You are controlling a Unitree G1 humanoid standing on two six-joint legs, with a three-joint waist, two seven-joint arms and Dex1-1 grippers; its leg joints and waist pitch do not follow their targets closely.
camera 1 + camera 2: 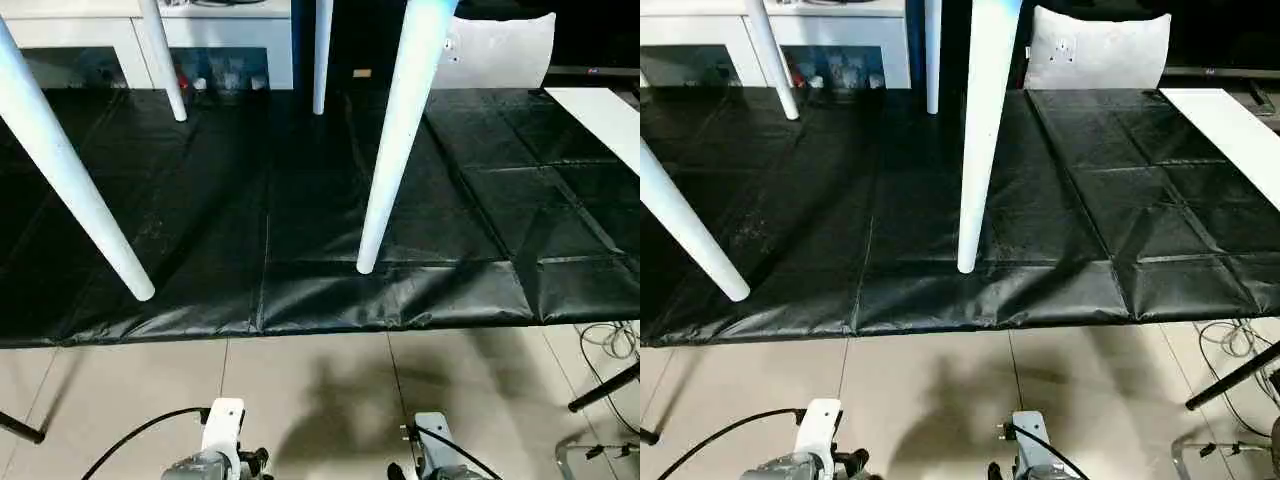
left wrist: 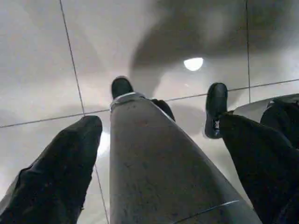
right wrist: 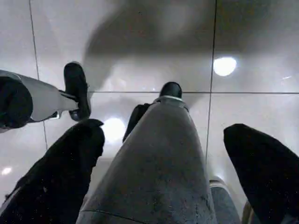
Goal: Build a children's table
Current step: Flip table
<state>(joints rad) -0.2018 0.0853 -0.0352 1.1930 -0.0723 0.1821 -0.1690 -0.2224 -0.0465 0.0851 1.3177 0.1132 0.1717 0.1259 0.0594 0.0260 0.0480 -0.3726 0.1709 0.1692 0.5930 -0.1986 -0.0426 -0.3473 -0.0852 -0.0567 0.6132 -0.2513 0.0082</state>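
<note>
Four white tapered legs of the children's table stand with their tips on the black-covered work surface (image 1: 480, 210); the top is above the picture's edge. One leg (image 1: 395, 150) is near the front at centre, another (image 1: 65, 185) slants at the front left, and two (image 1: 163, 60) (image 1: 322, 55) stand at the back. Both arms hang low over the tiled floor, in front of the surface. My left gripper (image 2: 159, 163) and right gripper (image 3: 161, 172) are open, holding nothing, each with one of my grey legs and a black foot seen beyond its fingers.
A white cabinet (image 1: 230, 40) with glass doors stands behind the surface, with a pale cushion (image 1: 500, 50) to its right. A white board (image 1: 600, 115) lies at the far right. Cables (image 1: 612, 340) and a black stand foot (image 1: 600, 390) are on the floor at the right.
</note>
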